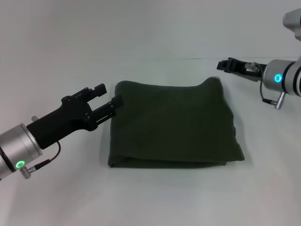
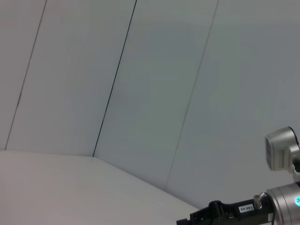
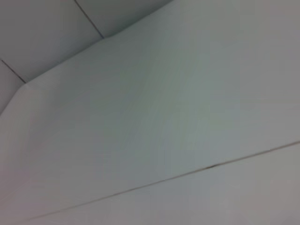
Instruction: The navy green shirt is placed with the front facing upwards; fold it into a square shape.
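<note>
The navy green shirt (image 1: 174,125) lies mid-surface (image 1: 155,202) as a folded, roughly square block. The left claw (image 1: 109,99), fingers spread, sits at its far-left corner, one tip touching cloth. The right claw (image 1: 225,65) hovers off the far-right corner, its fingers unreadable. Good finishing likely means squaring that raised far-right corner without dragging layers

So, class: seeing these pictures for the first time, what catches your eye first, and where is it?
The navy green shirt, folded into a dark block mid-table. The left gripper sits open at its left edge; the right gripper hangs clear beyond its far right corner.
</note>
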`<state>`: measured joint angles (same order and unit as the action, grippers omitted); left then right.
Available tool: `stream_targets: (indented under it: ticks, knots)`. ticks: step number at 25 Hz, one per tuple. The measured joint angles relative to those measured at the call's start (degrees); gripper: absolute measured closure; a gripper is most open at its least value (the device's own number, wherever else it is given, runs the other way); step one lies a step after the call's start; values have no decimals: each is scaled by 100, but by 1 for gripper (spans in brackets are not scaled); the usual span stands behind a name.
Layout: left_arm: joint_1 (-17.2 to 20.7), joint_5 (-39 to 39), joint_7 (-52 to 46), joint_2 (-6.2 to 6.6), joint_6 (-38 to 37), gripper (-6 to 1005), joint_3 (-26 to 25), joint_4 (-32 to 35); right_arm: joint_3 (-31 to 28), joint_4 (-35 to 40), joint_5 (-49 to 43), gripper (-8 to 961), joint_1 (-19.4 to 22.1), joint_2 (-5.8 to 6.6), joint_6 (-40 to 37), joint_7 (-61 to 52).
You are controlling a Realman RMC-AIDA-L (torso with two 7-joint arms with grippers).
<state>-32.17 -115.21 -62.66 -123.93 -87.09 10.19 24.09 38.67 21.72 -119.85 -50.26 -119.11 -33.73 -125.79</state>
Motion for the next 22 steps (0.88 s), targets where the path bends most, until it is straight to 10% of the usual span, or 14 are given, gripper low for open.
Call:
stream_targets:
  ticks: [8,11,22]
  knots:
    - [24,42,-5,0,0,324,-22,-49,-1,225,-1,674,35,194,-309,72]
    - [28,113,0,0,17,324,-22,-49,-6,421,-1,425,114,237,-1008,345]
    - [72,295,48,-5,67,323,-17,-64,227,632,-52,508,347,315,-3001,812]
